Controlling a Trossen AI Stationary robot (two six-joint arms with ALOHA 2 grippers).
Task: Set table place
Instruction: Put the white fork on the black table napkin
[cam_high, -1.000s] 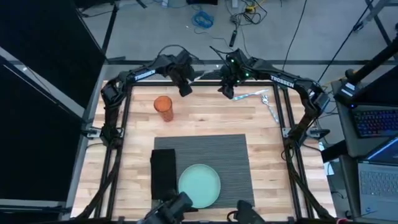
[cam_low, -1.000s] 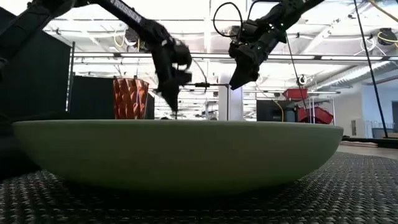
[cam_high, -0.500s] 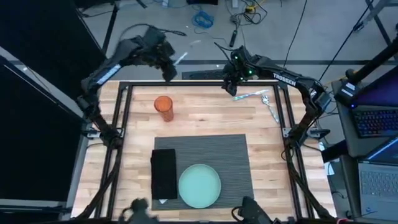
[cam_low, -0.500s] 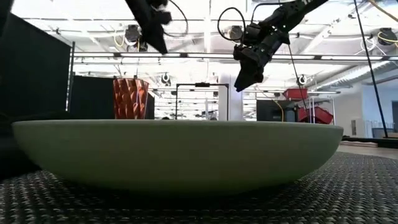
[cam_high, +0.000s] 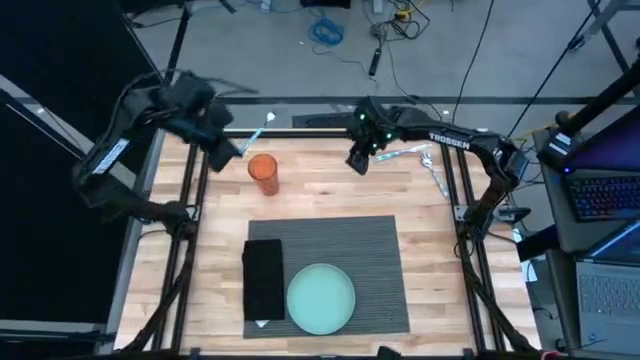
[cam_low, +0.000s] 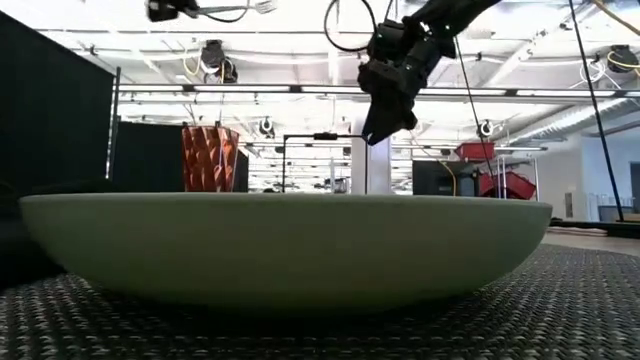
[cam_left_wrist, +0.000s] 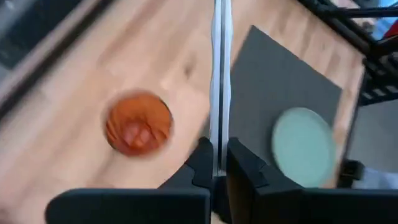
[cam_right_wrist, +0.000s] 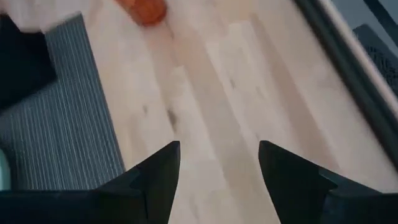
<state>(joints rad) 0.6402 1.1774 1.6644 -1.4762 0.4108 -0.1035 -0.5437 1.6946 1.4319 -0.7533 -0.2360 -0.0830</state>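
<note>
My left gripper (cam_high: 225, 148) hangs high over the table's far left and is shut on a silver fork (cam_high: 256, 128), whose tines (cam_low: 264, 6) point away from the fingers. An orange cup (cam_high: 263, 173) stands just right of that gripper. My right gripper (cam_high: 358, 160) hovers open over bare wood at the far middle (cam_right_wrist: 214, 158). The dark grey placemat (cam_high: 360, 250) lies at the near middle. On it rest the pale teal plate (cam_high: 320, 298) and, to the left, a black napkin (cam_high: 263, 280). My left gripper pinches the fork's handle (cam_left_wrist: 217, 134) between its two fingers (cam_left_wrist: 200, 163), at the end away from the tines. The fork runs straight out ahead of the fingers, toward the table's far right. It is lifted clear, about level, high above the table.
Two more silver utensils (cam_high: 412, 153) (cam_high: 437, 178) lie on the wood at the far right, beside my right arm. Black frame rails (cam_high: 190, 230) run along the table's left and right sides. Bare wood lies between the cup and the placemat.
My left gripper has risen and swung from the far middle toward the table's left edge, carrying the fork clear of the table. My right gripper has shifted a little toward the near and left.
</note>
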